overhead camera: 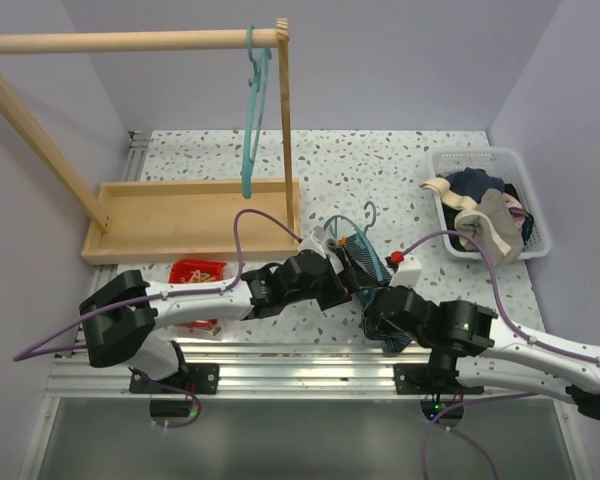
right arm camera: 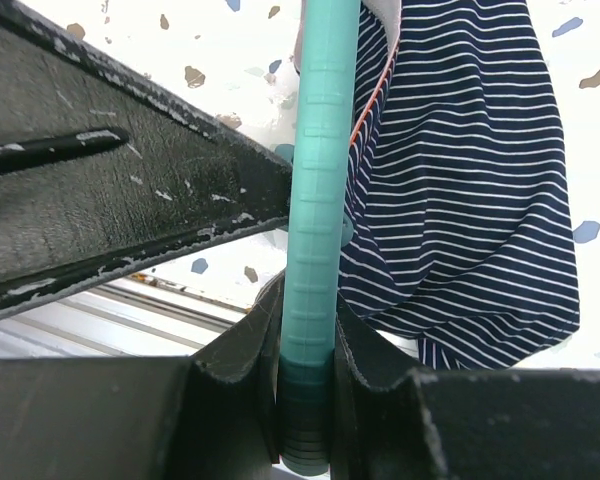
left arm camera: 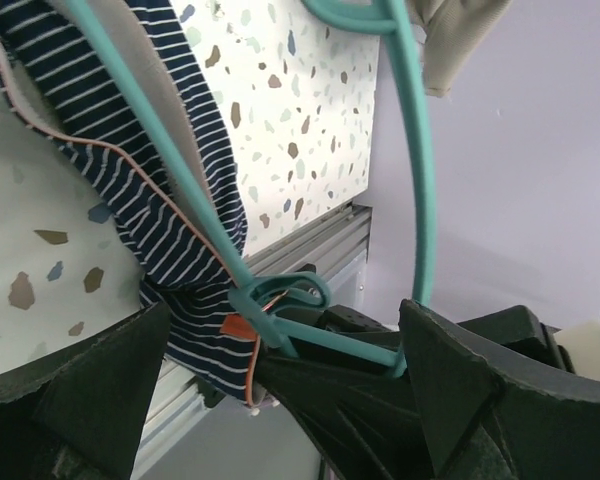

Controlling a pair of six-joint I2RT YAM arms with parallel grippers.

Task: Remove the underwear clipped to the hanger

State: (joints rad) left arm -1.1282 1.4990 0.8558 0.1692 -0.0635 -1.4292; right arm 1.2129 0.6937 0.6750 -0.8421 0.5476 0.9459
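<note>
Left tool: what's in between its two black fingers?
Left wrist view shows it: the teal hanger corner and bunched striped underwear sit between the open left tool fingers.

Left pincer point(left arm camera: 280, 390) gapes wide; right pincer point(right arm camera: 308, 345) is clamped nearly closed.

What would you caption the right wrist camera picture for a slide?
Right gripper clamped on a teal hanger, navy striped underwear hanging alongside.

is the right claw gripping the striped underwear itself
No, the right claw is closed on the teal hanger bar, and the striped underwear hangs beside it.
</note>
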